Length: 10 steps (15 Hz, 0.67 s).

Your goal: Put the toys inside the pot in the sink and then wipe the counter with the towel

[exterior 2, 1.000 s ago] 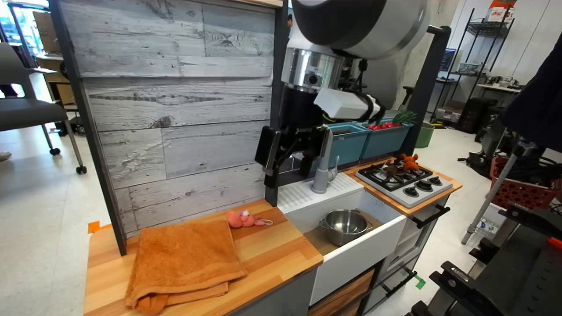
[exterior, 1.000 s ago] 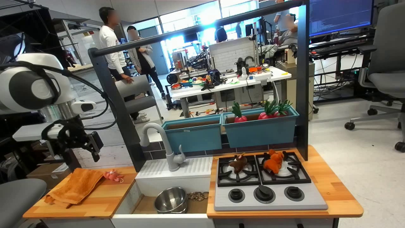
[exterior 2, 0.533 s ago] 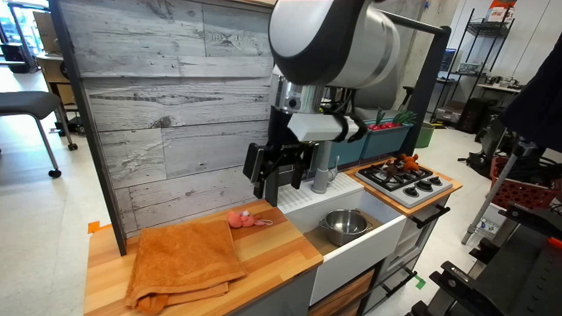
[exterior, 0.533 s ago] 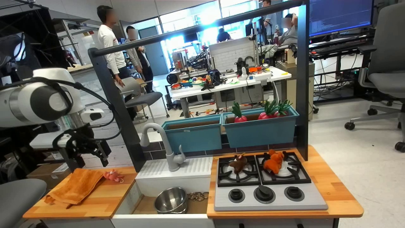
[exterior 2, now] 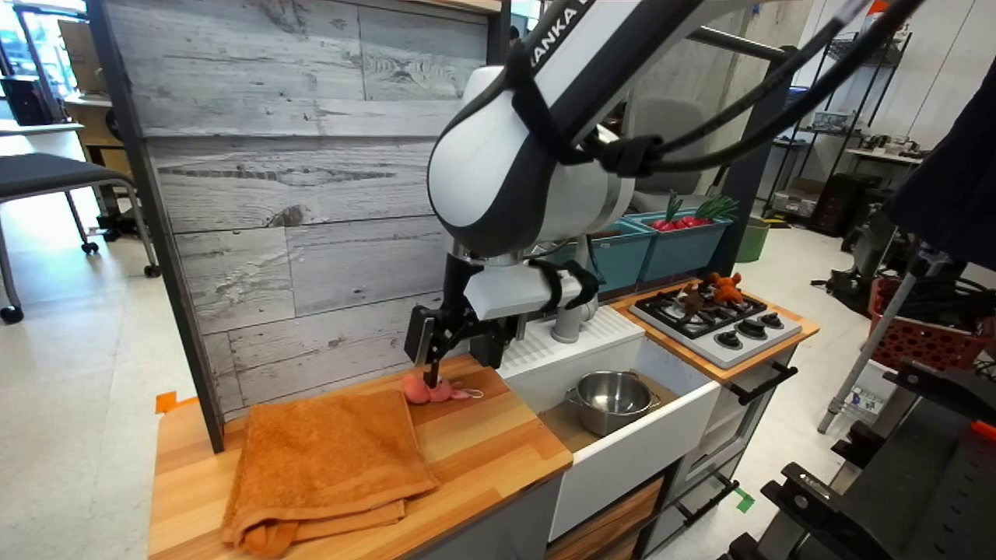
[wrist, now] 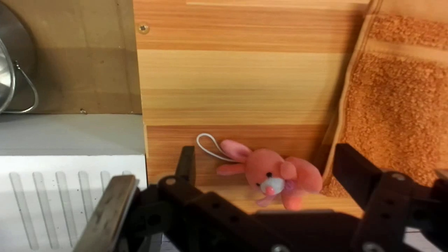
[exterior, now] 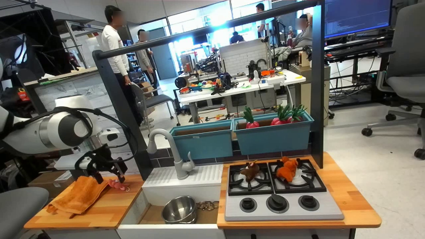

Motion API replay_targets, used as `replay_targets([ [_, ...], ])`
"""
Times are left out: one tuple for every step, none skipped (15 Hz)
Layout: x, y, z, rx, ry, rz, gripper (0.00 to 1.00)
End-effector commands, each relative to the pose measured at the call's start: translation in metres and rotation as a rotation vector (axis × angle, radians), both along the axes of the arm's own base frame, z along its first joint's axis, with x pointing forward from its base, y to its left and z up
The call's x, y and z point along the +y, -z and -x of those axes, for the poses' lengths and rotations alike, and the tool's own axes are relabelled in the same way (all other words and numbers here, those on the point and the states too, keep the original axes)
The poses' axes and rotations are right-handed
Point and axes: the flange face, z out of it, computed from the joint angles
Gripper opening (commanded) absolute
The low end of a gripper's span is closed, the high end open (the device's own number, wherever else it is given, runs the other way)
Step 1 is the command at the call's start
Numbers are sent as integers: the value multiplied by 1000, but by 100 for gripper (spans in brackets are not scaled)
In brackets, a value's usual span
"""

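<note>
On the wooden counter (wrist: 238, 84), as the wrist view has it, lies the pink rabbit toy (wrist: 264, 168), by my guess the one to be lifted next; its ears and thin white loop (wrist: 212, 154) point toward ten o'clock and its rump toward three, where the orange towel (wrist: 395, 108) begins, touching it or just beside it, I cannot say which. Over the rabbit hangs the gripper (wrist: 266, 154), spread wide and holding nothing, a finger (wrist: 187, 162) to each side at nine and three o'clock; whether the tips reach low enough to straddle it is not plain. The toy should handle as plush does: very light, squashy, barely slippery, hard to harm, so a modest squeeze ought to do. As things stand the grip would close lengthwise, ears to rump, and the body might buckle; head and torso together offer the best bite, while the loop alone would let it swing. The three o'clock finger could also nip the towel's hem, loose floppy cloth. In an exterior view the steel pot (exterior: 179, 209) rests in the sink (exterior: 169, 231) at four o'clock from the rabbit, and a brown toy (exterior: 250, 171) and an orange toy (exterior: 287, 170) sit on the stove (exterior: 292, 214) at three; both look equally soft, best taken round the middle.
</note>
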Motion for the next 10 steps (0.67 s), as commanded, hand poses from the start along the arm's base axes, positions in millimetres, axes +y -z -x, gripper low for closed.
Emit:
replay_targets([
  [2, 1, -2, -6, -3, -10, 100],
  [4, 3, -5, -17, -5, -13, 100],
  [5, 5, -7, -19, -1, -13, 100],
  [8, 8, -10, -25, 4, -15, 100],
  [10, 10, -13, -29, 9, -19, 100],
  [12, 13, -15, -39, 10, -21, 100],
  [14, 15, -18, -44, 8, -25, 100],
  [15, 19, -21, -54, 9, -24, 100],
  [16, 21, -23, -61, 10, -23, 100],
  [16, 25, -26, -58, 12, -26, 100],
])
